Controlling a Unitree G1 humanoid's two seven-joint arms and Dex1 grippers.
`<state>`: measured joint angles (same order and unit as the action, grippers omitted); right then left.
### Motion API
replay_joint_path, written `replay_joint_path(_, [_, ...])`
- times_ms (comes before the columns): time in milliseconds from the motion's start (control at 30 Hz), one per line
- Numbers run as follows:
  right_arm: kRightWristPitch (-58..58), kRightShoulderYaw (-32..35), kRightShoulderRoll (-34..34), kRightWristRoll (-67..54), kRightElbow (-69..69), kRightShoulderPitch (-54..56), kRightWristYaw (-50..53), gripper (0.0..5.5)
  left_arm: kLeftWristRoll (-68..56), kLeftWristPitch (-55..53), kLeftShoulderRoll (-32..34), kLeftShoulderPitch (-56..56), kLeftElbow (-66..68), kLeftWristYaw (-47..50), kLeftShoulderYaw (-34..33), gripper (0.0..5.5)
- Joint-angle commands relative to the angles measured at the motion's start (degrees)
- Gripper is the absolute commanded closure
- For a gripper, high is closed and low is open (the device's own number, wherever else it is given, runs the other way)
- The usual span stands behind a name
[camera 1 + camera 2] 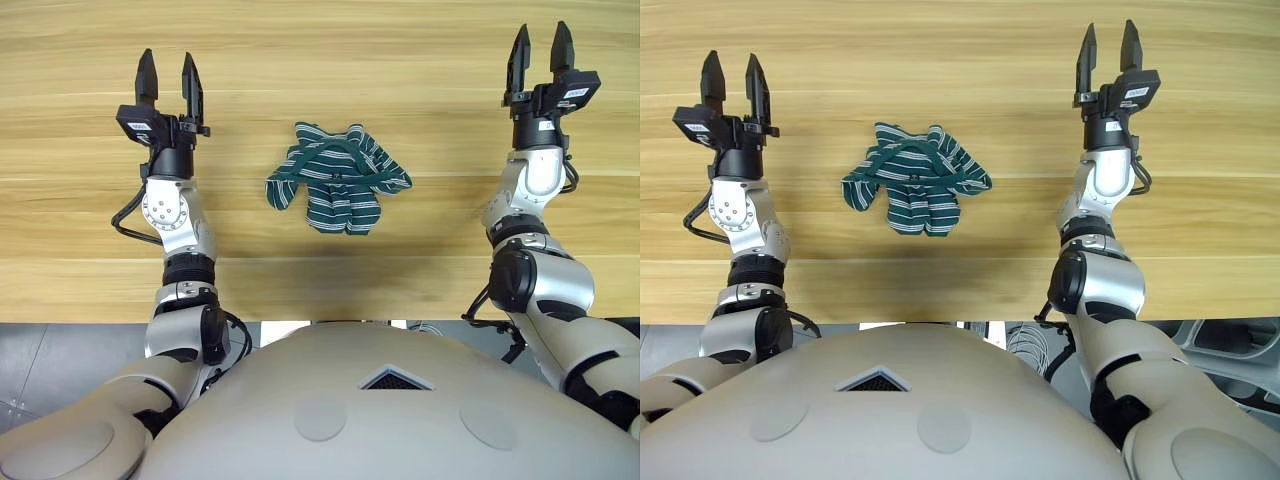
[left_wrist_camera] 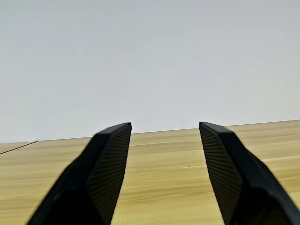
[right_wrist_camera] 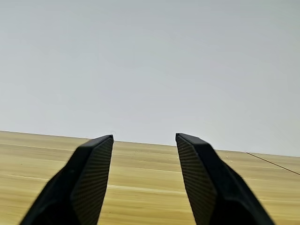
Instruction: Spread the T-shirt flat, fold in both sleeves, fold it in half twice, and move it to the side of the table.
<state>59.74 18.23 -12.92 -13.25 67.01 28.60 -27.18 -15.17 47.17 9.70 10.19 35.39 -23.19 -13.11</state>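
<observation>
A small green T-shirt (image 1: 336, 178) with white stripes lies crumpled in a heap at the middle of the wooden table (image 1: 320, 60). My left gripper (image 1: 169, 76) is raised well to the shirt's left, open, fingers pointing toward the far side, nothing between them. My right gripper (image 1: 540, 49) is held up well to the shirt's right, open and empty too. In the left wrist view the two dark fingertips (image 2: 110, 154) stand apart over bare wood; the right wrist view shows its fingertips (image 3: 91, 164) likewise spread.
The light wooden tabletop (image 1: 960, 250) stretches wide on all sides of the shirt, with its near edge just ahead of my torso. A plain pale wall (image 2: 150, 61) rises beyond the table's far edge.
</observation>
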Motion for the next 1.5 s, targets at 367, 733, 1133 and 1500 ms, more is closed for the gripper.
replay_joint_path(367, [-0.1,0.1,-0.4,0.1,0.3,1.3,0.0,3.02,0.3,0.3,0.3,0.3,0.3,0.6,-0.4,2.93])
replay_joint_path(733, [-3.4,0.1,-1.1,-4.8,-1.6,0.7,-13.5,3.02,-1.1,-0.8,1.5,-0.7,-0.4,-2.6,0.1,2.93])
replay_joint_path(1133, [-24.7,-13.4,-9.4,-10.7,-21.0,-17.4,-64.6,3.02,-17.4,-12.7,7.9,-8.8,-6.0,-24.9,-4.3,2.93])
replay_joint_path(1500, [-22.2,-22.8,-9.1,-1.6,-20.9,-19.3,-60.7,3.02,-14.4,-13.2,7.9,-11.1,-8.7,-25.7,-4.0,2.93])
